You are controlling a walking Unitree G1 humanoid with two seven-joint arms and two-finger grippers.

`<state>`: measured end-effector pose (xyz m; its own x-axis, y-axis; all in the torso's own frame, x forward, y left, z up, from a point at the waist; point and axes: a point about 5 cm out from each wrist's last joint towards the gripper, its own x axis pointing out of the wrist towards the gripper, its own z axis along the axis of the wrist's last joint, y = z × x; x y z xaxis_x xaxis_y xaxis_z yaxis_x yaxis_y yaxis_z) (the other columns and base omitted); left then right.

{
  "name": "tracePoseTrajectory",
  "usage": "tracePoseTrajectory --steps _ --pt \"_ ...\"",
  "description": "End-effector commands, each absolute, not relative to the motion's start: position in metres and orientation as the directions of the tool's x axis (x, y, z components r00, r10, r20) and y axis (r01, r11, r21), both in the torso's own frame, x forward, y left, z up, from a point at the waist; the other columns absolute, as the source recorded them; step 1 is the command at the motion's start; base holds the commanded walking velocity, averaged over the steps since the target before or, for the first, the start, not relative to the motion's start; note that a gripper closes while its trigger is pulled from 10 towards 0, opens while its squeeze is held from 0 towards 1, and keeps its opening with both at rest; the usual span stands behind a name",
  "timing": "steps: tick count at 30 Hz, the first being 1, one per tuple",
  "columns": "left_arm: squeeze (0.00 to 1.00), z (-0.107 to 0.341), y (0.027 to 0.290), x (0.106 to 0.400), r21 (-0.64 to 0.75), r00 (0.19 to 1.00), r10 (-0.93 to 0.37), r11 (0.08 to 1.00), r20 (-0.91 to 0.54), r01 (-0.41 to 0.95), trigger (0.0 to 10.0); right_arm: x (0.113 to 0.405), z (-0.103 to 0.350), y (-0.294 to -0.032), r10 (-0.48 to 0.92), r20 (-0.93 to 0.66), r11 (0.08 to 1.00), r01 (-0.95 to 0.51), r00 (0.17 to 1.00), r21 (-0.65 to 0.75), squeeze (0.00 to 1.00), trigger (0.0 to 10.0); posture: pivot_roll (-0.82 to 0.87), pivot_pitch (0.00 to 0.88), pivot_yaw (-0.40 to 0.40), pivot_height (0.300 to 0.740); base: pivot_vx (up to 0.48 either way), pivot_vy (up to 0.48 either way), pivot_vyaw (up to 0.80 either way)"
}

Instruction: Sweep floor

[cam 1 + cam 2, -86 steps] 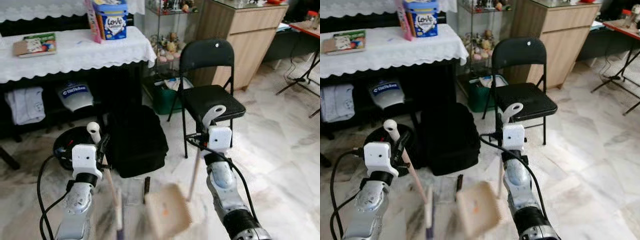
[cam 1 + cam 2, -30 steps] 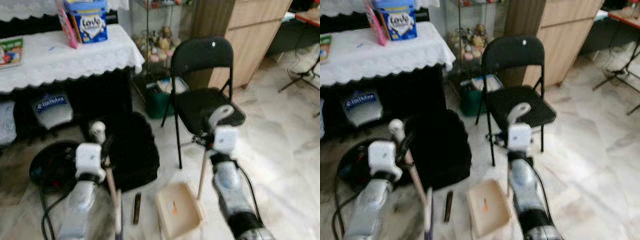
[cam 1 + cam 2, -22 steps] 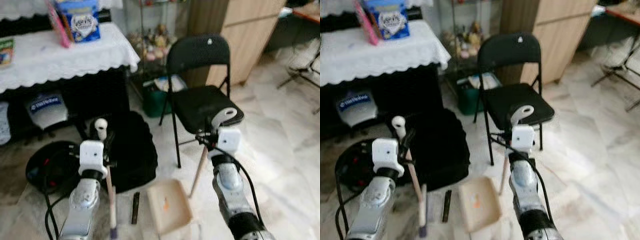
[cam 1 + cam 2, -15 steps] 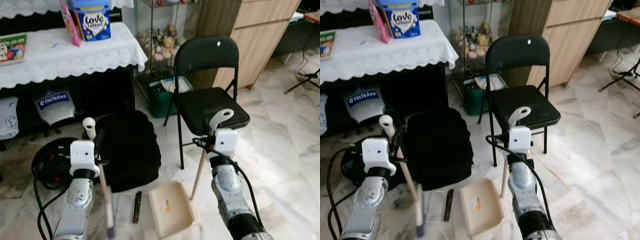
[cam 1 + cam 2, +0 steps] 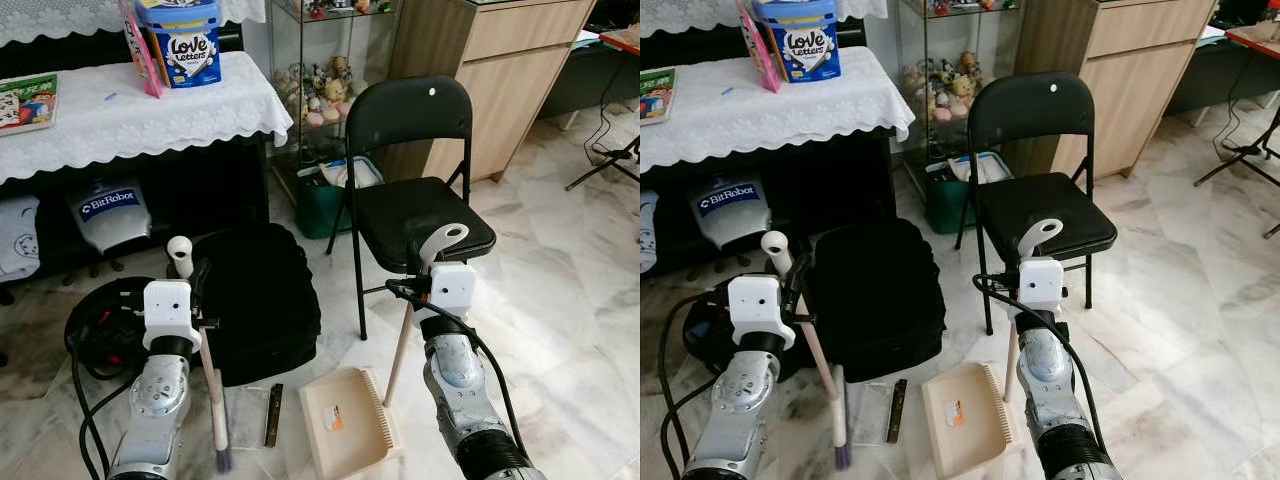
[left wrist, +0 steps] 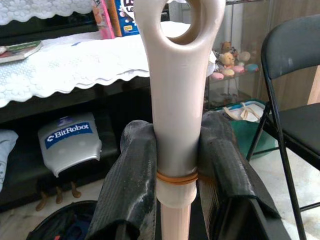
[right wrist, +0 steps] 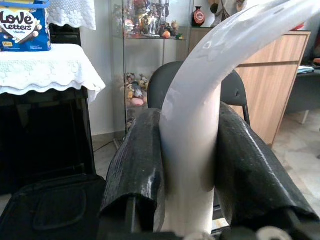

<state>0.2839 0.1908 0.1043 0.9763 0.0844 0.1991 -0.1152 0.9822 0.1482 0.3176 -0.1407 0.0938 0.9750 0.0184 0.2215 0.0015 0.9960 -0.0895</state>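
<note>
My left gripper [image 5: 197,288] is shut on the pale broom handle [image 6: 175,105]. The stick slants down to purple bristles [image 5: 223,460] at the floor. My right gripper [image 5: 418,292] is shut on the dustpan handle [image 7: 192,115], whose hooked top [image 5: 441,240] rises above the wrist. The beige dustpan [image 5: 345,425] lies flat on the marble floor between my arms, with a small orange-and-white scrap [image 5: 333,418] in it. A dark thin bar [image 5: 272,414] and a clear sheet [image 5: 244,416] lie on the floor between broom and dustpan.
A black backpack [image 5: 256,300] sits right behind the broom. A black folding chair [image 5: 415,195] stands behind the dustpan. To the left are a lace-covered table [image 5: 130,110] and a round black open container with things in it. Open marble floor [image 5: 570,300] spreads to the right.
The view has swayed and then steadied. The dustpan, earlier blurred and tilted close below me, now lies flat on the floor. Both grippers keep their hold.
</note>
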Motion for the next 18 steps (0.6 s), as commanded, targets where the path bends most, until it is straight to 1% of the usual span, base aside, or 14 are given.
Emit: tracePoseTrajectory --steps 1,5,7,9,15,18 --pt "0.00 0.1138 0.1898 0.2872 0.148 0.965 0.073 0.982 0.250 -0.113 10.0 0.3184 0.0995 -0.1409 0.018 0.259 0.996 0.006 0.966 -0.091 0.00 10.0 0.00 0.043 -0.011 0.740 0.000 0.240 0.00" --pt "0.00 0.1134 0.1905 0.2869 0.149 0.965 0.071 0.982 0.251 -0.112 10.0 0.3196 0.1008 -0.1383 0.023 0.262 0.996 0.000 0.965 -0.089 0.00 10.0 0.01 0.036 -0.009 0.740 0.000 0.242 0.00" --pt "0.00 0.1134 0.1905 0.2869 0.150 0.965 0.070 0.982 0.251 -0.110 10.0 0.3201 0.1013 -0.1377 0.024 0.263 0.996 -0.001 0.964 -0.088 0.00 10.0 0.01 0.036 -0.009 0.740 0.000 0.000 0.00" --pt "0.00 0.1135 0.1904 0.2869 0.149 0.965 0.069 0.983 0.252 -0.109 10.0 0.3206 0.1020 -0.1374 0.025 0.265 0.996 -0.002 0.964 -0.086 0.00 10.0 0.01 0.036 -0.009 0.740 0.000 0.244 0.00" --pt "0.00 0.1146 0.1900 0.2871 0.145 0.964 0.070 0.983 0.257 -0.110 10.0 0.3207 0.1024 -0.1373 0.025 0.268 0.996 -0.002 0.963 -0.086 0.00 10.0 0.01 0.037 -0.010 0.740 0.000 0.000 0.00" --pt "0.00 0.1160 0.1893 0.2877 0.144 0.962 0.065 0.984 0.264 -0.106 10.0 0.3211 0.1028 -0.1379 0.024 0.268 0.996 0.000 0.963 -0.087 0.00 10.0 0.01 0.040 -0.010 0.740 0.000 0.480 0.00"
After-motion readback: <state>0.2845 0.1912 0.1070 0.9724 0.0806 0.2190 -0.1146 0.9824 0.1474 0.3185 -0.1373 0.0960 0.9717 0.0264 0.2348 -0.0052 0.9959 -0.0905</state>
